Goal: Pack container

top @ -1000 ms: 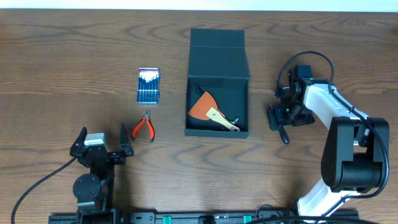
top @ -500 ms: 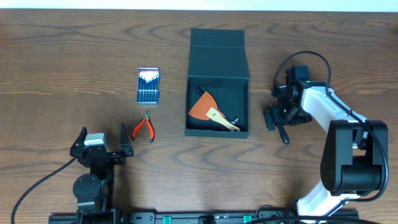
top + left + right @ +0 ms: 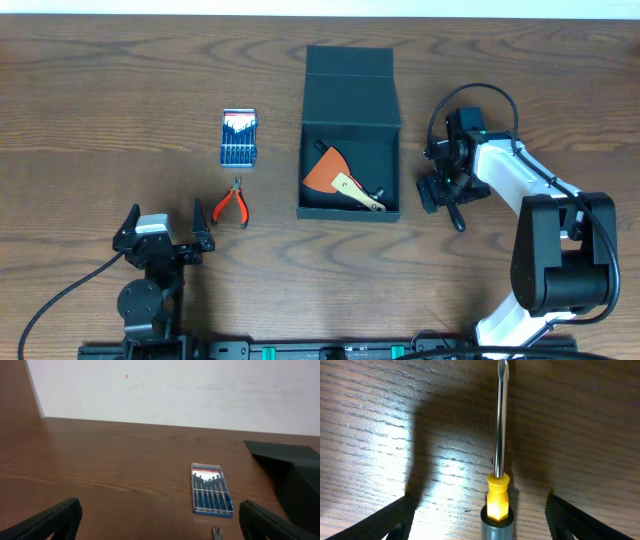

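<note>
Right tool [image 3: 477, 505] stands wide open, straddling the screwdriver [image 3: 498, 496].

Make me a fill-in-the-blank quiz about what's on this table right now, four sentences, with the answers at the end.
1. The large dark teal rectangular box has its hinged lid ____.
2. Inside it lies a pale-handled scraper with an ____ blade.
3. The red-handled pliers lie on the wooden table next to a small ____ screwdriver-set case.
4. The right gripper, fingers open, flanks a metal-shafted screwdriver with a ____ collar.
Missing words: open; orange; blue; yellow.
</note>
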{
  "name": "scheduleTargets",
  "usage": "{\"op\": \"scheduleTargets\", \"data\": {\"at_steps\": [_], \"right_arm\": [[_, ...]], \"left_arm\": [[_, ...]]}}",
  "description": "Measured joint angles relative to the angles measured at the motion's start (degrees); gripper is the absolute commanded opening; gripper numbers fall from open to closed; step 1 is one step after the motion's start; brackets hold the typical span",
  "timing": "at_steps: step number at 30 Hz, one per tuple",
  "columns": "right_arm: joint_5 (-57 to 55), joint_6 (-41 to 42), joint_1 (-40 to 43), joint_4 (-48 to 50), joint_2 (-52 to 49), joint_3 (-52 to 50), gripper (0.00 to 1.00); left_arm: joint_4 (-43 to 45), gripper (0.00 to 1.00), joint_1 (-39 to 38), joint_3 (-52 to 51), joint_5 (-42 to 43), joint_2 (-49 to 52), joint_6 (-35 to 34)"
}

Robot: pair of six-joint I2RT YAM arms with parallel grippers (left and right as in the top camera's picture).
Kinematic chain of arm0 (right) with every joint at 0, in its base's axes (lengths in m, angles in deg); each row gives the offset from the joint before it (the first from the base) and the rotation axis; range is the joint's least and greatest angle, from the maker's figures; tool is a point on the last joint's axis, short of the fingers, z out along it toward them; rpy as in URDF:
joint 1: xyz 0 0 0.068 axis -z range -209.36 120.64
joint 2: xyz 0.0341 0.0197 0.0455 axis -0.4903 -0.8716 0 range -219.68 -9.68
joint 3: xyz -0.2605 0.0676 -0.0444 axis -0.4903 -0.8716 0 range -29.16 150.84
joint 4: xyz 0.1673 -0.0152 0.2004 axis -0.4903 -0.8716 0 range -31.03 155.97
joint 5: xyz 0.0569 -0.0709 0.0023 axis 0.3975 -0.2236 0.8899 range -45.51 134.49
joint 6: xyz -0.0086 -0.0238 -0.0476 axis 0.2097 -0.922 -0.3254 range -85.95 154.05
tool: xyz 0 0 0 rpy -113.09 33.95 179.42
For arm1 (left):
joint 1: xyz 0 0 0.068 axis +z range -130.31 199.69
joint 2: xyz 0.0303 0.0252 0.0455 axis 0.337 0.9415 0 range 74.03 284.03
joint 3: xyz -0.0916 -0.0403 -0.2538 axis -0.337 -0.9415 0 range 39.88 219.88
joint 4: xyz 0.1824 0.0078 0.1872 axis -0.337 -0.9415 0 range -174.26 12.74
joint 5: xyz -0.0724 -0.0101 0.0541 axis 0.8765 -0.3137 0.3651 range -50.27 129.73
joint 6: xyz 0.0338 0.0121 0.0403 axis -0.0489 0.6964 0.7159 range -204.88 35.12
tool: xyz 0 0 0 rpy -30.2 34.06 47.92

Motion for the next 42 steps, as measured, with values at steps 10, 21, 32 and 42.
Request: {"op": "scheduleTargets", "data": {"at_steps": [10,21,32,42], "right_arm": [[-0.5,0.9,0.0,-0.9,0.0,0.0,0.85],[-1.7,4.7,3.1,-8.7,0.0,-0.7,0.88],[-1.8,5.5,6.1,-9.3,-0.2,-1.0,0.90],[-2.4,1.0,6.1,-8.2,0.0,-1.0,0.93]], "left_arm": [[0.0,0.99,0.0,0.0,0.0,0.0,0.0],[0.0,0.98,0.0,0.0,0.0,0.0,0.0],[0.0,0.98,0.0,0.0,0.0,0.0,0.0],[0.0,0.99,0.0,0.0,0.0,0.0,0.0]]}}
